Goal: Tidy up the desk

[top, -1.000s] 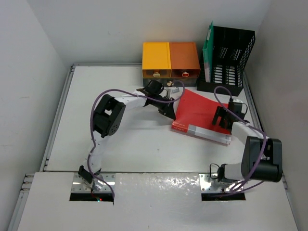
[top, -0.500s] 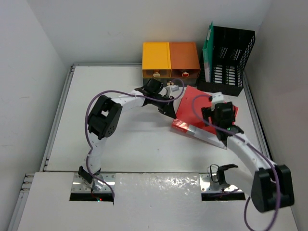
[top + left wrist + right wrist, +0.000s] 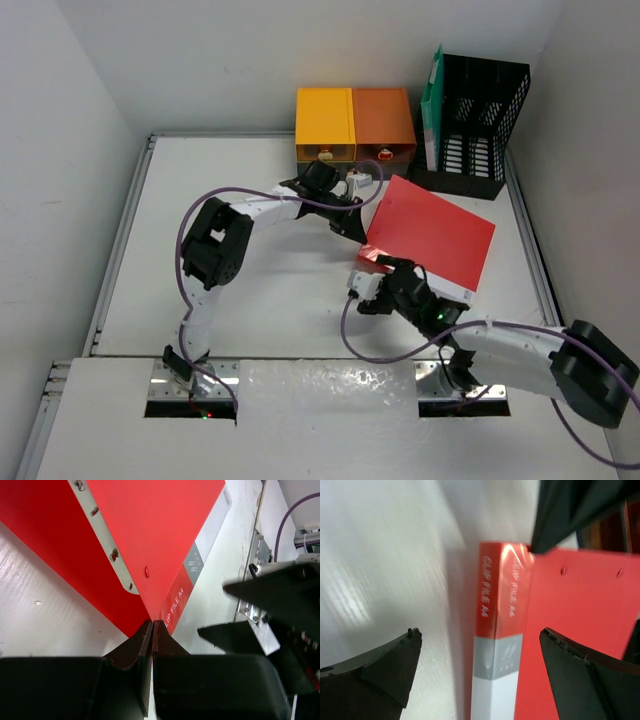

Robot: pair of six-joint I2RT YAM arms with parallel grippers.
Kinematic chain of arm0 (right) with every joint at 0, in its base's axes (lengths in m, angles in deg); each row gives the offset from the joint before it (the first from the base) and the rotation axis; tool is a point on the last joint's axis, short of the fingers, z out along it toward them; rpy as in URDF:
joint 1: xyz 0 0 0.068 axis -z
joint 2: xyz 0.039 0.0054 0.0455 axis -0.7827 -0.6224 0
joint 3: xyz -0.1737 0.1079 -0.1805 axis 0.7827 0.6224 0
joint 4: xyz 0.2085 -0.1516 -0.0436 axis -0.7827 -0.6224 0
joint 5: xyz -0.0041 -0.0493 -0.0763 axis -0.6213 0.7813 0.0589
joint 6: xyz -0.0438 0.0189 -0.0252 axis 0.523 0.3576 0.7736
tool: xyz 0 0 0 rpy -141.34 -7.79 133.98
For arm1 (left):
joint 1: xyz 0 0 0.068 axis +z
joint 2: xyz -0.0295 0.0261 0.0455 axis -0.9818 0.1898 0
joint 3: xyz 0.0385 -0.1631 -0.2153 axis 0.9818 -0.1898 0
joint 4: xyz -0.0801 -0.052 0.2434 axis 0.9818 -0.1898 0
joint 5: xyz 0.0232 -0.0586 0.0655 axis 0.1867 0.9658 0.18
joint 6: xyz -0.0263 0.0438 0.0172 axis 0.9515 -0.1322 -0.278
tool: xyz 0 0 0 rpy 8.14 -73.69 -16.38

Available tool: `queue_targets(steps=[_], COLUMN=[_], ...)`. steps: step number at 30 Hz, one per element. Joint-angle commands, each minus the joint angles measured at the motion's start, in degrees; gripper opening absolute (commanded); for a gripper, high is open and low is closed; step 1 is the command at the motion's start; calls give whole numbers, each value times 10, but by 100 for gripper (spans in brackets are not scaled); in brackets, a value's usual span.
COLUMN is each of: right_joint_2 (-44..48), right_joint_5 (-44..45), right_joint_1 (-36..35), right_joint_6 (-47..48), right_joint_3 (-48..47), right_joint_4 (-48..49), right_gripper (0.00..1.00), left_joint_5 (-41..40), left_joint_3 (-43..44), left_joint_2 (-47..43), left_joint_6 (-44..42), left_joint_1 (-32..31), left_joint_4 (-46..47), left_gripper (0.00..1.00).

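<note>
A red clip file lies on the white desk in front of the drawer boxes, its red, grey and white spine facing the near side. My left gripper is shut on the file's left corner, and in the left wrist view the pads pinch the red cover at its tip. My right gripper stands open and low at the file's front-left corner. In the right wrist view its fingers stand on either side of the spine, not touching it.
A yellow drawer box and an orange one stand at the back edge. To their right is a black mesh file holder with a green folder in it. Metal rails run along the desk's sides.
My right arm has swung from the file's right side round to its front-left corner, jaws staying open. The left gripper has kept its hold on the file's corner.
</note>
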Motion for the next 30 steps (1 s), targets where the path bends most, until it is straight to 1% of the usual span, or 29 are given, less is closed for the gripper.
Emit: queue_targets(steps=[1,2,4,5,6,7,8,11,14,18,19,20,21,22,25,26,28,29,30], right_joint_2=[-28,-64,-110,-136,-189,-212,-235,-297,-332,-354,-363,-369,-373,-388,-414,-426,-422,-402,-389], right_joint_5=[107,131,194,216,235,248,279,320,344,332,333,331,324,324,340,341,326,321,316], right_joint_1=[-61,-81,-85,-86,-86,-86,-85,-77,-59,-26,-17,-13,-11,-4,7,8,7,7,7], right_joint_6=[57,64,71,81,88,99,108,130,135,135,135,136,139,148,171,178,170,157,146], right_joint_3=[0,-2,-8,-9,-8,-8,-4,2,8,22,25,28,32,33,25,24,26,26,27], right_joint_4=[78,96,112,134,152,169,224,304,368,396,416,431,443,474,525,537,526,513,498], right_gripper=[97,99,99,99,99,99,99,99,99,95,94,88,84,76,67,61,53,49,39], left_joint_5=[8,8,8,7,6,5,3,-3,-3,-1,-2,-3,-4,-4,0,1,8,11,14], left_joint_3=[30,30,30,30,30,30,30,29,30,33,34,35,37,41,46,48,50,55,57], left_joint_2=[-19,-19,-21,-21,-22,-23,-25,-27,-25,-24,-24,-24,-24,-22,-19,-16,-14,-13,-14], left_joint_6=[-10,-9,-9,-9,-9,-11,-13,-17,-21,-32,-37,-38,-40,-40,-40,-40,-56,-61,-67], left_joint_1=[7,8,8,9,10,11,11,11,10,11,10,11,11,11,11,10,10,9,9], left_joint_4=[12,10,10,9,9,8,5,-1,-5,-14,-15,-18,-19,-21,-27,-31,-42,-49,-58], left_gripper=[0,0,0,0,0,0,0,0,0,0,0,0,0,0,0,0,0,0,0])
